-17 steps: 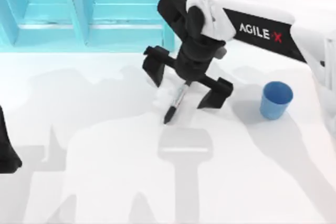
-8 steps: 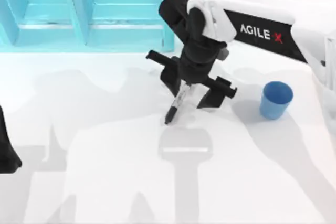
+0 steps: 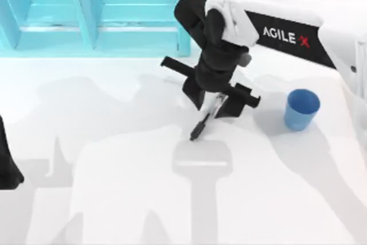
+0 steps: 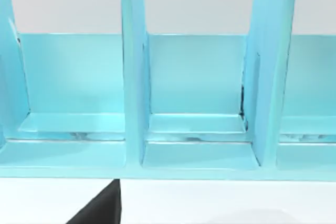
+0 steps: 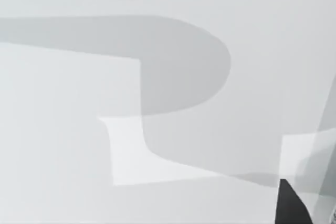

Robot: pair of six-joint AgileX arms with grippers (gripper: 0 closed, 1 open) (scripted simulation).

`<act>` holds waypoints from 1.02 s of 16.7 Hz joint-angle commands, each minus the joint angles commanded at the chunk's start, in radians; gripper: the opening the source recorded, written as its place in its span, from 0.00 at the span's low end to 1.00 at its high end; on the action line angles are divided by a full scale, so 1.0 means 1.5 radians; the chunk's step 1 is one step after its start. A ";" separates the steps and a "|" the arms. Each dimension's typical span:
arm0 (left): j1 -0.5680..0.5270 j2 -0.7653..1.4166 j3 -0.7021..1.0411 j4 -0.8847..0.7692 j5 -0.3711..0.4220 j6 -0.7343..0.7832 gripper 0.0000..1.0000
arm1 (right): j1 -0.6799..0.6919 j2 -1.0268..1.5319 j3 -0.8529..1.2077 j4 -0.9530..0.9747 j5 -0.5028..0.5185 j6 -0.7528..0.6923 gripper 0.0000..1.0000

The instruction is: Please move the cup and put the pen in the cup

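The pen point(image 3: 204, 120) has a black cap and a pale barrel. It hangs slanted between the fingers of my right gripper point(image 3: 211, 102), which is shut on its upper part near the middle of the table. Its black lower end points down towards the table. The small blue cup point(image 3: 301, 109) stands upright on the table to the right of that gripper, apart from it. My left arm point(image 3: 7, 167) is parked at the table's left edge.
A large turquoise shelf unit point(image 3: 97, 10) runs along the back left, and its compartments point(image 4: 194, 93) face the left wrist camera. White table surface point(image 3: 172, 199) stretches across the front, crossed by arm shadows.
The right gripper's fingers have closed in on the pen. The pen has shifted slightly right and now slants in the grip. The cup and left arm have stayed put.
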 joint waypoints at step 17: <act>0.000 0.000 0.000 0.000 0.000 0.000 1.00 | 0.084 -0.326 -0.194 -0.132 0.036 0.064 0.00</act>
